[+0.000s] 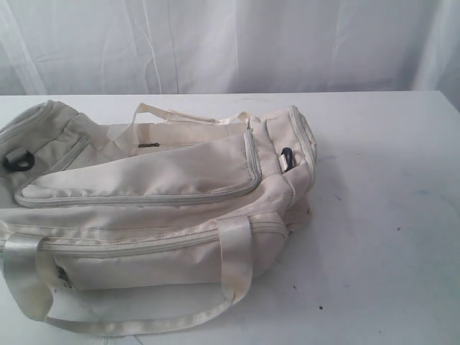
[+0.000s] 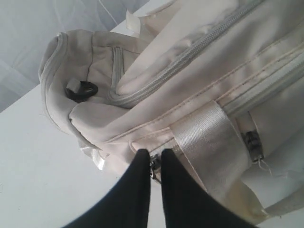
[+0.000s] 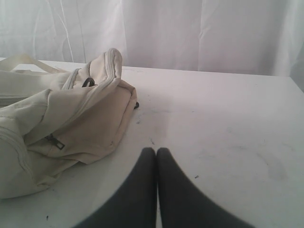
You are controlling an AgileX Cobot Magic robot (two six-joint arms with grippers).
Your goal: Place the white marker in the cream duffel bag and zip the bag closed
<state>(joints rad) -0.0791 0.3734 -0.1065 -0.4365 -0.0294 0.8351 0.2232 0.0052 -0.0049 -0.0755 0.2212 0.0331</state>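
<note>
The cream duffel bag (image 1: 144, 180) lies on the white table, and its top flap, edged with a grey zipper (image 1: 144, 199), rests loosely over the opening. The white marker is hidden. My left gripper (image 2: 156, 154) is at the bag (image 2: 156, 109) beside a glossy webbing handle (image 2: 204, 133). It is shut on a small metal zipper pull (image 2: 155, 167). My right gripper (image 3: 156, 151) is shut on nothing above bare table, apart from the bag's end (image 3: 80, 118). Neither gripper shows in the exterior view.
A black strap ring (image 1: 18, 162) sits on the bag's left end (image 2: 81, 90), and another dark piece (image 1: 287, 158) sticks out at the right end. The bag's front handle loop (image 1: 144, 323) lies near the table's front edge. White curtains hang behind.
</note>
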